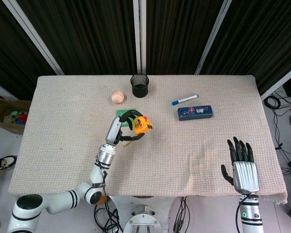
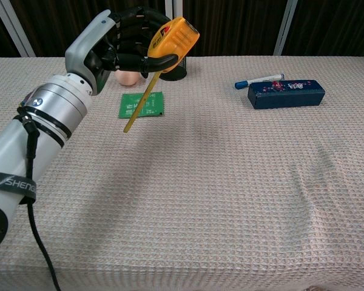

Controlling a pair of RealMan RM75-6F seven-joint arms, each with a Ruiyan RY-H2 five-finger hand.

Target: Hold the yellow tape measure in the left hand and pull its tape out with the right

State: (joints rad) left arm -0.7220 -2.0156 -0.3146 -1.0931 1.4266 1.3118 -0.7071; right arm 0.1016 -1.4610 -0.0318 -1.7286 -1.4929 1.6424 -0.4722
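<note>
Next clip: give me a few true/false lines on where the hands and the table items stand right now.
1. The left hand holds the tape measure off the table. True.
2. The right hand grips the tape's end. False: it lies open near the table's edge, far from the tape.
3. A short strip of tape hangs out of the case. True.
4. The marker lies on top of the blue box. False: it lies beside it, on the cloth.
5. The cup lies tipped over. False: it stands upright.

Bare cloth spans the surface (image 1: 194,160) between the near-right corner and its middle, while the blue case (image 1: 195,112), marker (image 1: 185,99), black cup (image 1: 139,85) and egg (image 1: 117,96) crowd the far edge.
</note>
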